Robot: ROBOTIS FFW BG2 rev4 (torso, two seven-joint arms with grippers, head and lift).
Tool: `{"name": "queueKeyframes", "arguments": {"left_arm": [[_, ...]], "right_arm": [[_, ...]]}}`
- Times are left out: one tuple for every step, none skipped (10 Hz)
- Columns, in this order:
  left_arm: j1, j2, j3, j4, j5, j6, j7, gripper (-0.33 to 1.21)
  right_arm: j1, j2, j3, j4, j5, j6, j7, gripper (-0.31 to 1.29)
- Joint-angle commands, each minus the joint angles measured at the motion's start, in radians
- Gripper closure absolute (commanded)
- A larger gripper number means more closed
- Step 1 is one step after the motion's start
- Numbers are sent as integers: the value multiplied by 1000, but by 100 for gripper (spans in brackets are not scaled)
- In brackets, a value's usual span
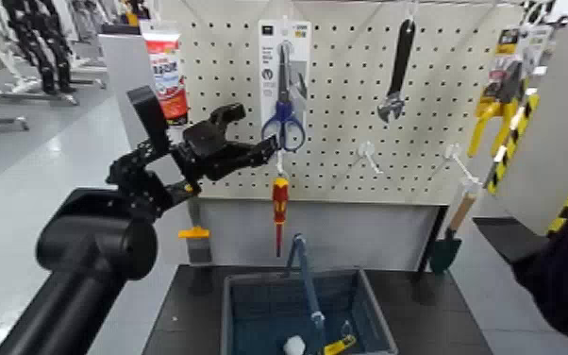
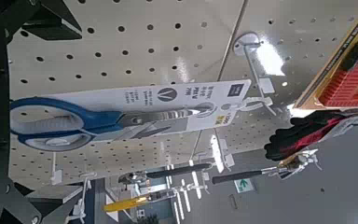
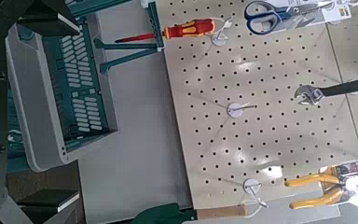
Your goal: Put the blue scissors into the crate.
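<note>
The blue scissors (image 1: 284, 125) hang on their tall white card (image 1: 283, 42) on the pegboard. My left gripper (image 1: 250, 132) is open just left of the blue handles, its lower fingertip close to them, holding nothing. In the left wrist view the scissors (image 2: 75, 121) lie between the two spread dark fingers (image 2: 51, 21). The grey-blue crate (image 1: 373, 312) with its blue arched handle (image 1: 302, 274) stands on the dark table below the board. The right wrist view shows the crate (image 3: 51, 103) and the scissors (image 3: 270, 14); my right gripper (image 3: 75, 105) is open and held back at the right.
A red-and-yellow screwdriver (image 1: 279, 208) hangs right below the scissors. A red tube (image 1: 165, 71), putty knife (image 1: 193, 241), wrench (image 1: 396, 71), yellow pliers (image 1: 491, 109) and trowel (image 1: 448, 244) also hang there. Small white (image 1: 294, 345) and yellow (image 1: 340, 346) items lie in the crate.
</note>
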Motion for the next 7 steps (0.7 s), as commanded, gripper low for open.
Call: {"name": "queueKeyframes", "arguments": {"left_arm": [[-79, -7, -27, 62, -7, -20, -26, 14], [-102, -7, -38, 81, -10, -29, -34, 14], [-123, -9, -42, 93, -10, -33, -40, 14], [-145, -10, -50, 104, -14, -39, -49, 14], [-159, -10, -58, 110, -13, -40, -60, 17], [-174, -10, -62, 116, -13, -37, -75, 36], [-179, -12, -62, 114, -14, -19, -80, 79]], "right_arm": [[-2, -2, 3, 0, 0, -2, -1, 8], [-3, -2, 4, 2, -2, -2, -1, 8], [-5, -3, 6, 2, -2, -2, 1, 8], [-5, -3, 7, 2, -3, -2, 1, 8], [-5, -3, 7, 2, -3, -2, 1, 8], [-5, -3, 7, 3, -5, -4, 1, 8], [-5, -3, 7, 3, -5, -5, 1, 8]]}}
